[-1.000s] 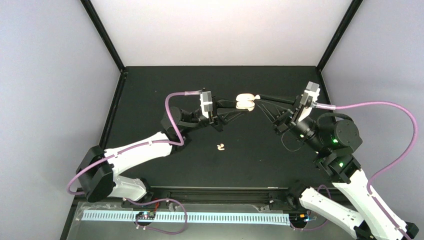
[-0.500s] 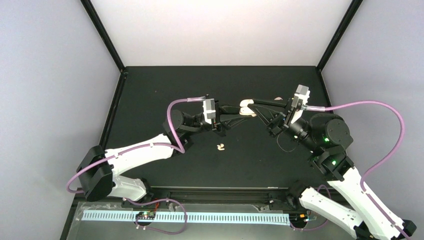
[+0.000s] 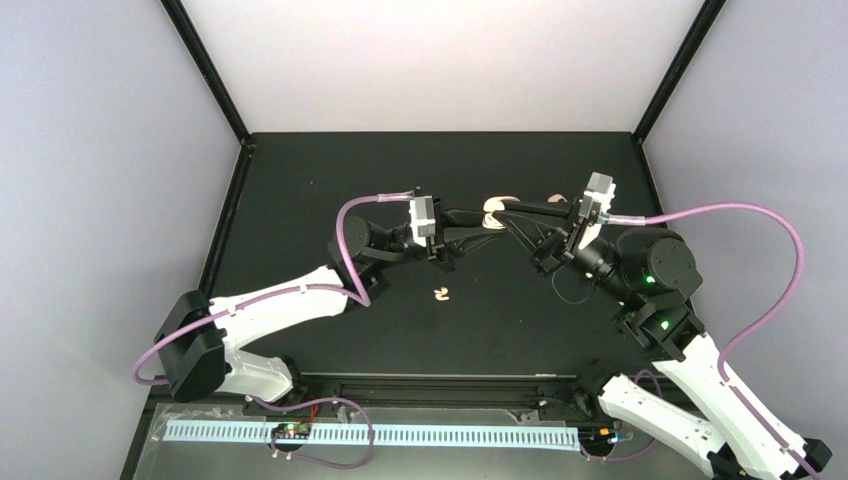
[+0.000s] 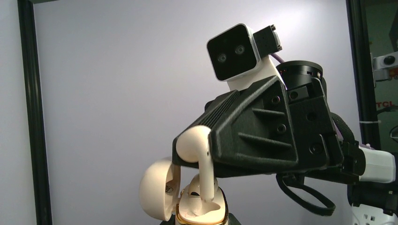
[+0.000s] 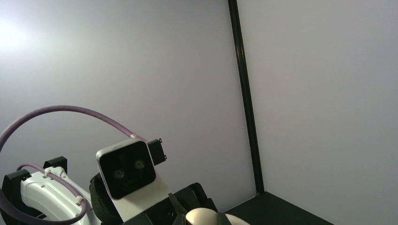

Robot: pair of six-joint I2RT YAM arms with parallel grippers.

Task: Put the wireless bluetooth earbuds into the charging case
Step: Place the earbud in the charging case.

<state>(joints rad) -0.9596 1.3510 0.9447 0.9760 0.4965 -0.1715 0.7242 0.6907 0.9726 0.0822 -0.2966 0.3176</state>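
Mid-table: right gripper tight on earbud, left gripper seemingly tight on case

Boxed in on three sides by pale grey walls: back wall, left wall, right wall. Joined at the rear corners by a left black post and a right black post, both slanting outward in the top view. Floored with a matte black tabletop. Edged on the near side by a black rail, with a pale blue slotted strip just beyond. Lit softly, brightest on the back wall and in a glow at the upper left of the right wrist view.
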